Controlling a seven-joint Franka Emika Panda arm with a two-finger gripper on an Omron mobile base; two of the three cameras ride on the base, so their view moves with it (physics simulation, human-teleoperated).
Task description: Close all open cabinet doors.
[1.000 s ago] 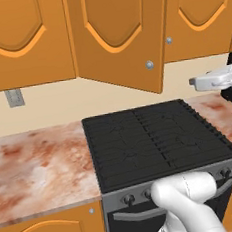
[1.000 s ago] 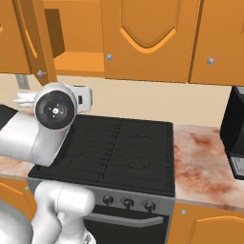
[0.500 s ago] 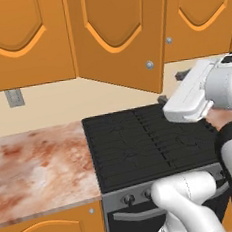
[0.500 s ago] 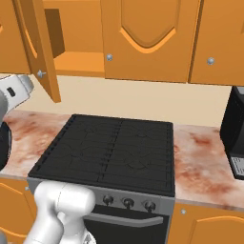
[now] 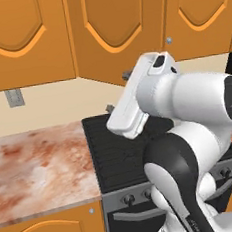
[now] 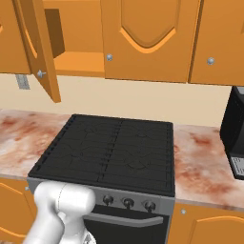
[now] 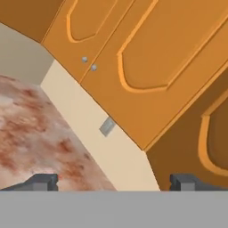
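One tall cabinet door [image 5: 120, 32] hangs open, swung out over the stove, with its knob [image 5: 168, 40] at its lower right corner. In the right base view this open door [image 6: 40, 47] is seen edge-on beside the bare cabinet shelf [image 6: 76, 62]. The neighbouring doors [image 6: 147, 38] are closed. My gripper [image 5: 117, 91] is open and holds nothing. It points left, in front of the open door, and I cannot tell whether it touches the door. The hand view is rolled; the gripper [image 7: 114, 182] faces two closed doors [image 7: 147, 53], with the open door [image 7: 205, 142] close at lower right.
A black stove [image 6: 109, 152] sits under the open cabinet, with marbled counter [image 5: 37, 165] on both sides. A wall outlet [image 5: 15, 97] is on the backsplash at the left. A black appliance [image 6: 236, 138] stands at the counter's right end. My arm's bulk [image 5: 190, 131] is in front of the stove.
The arm has swung from the right side leftward across the stove, bringing the gripper in front of the open door. The gripper has stayed open. The doors have not moved.
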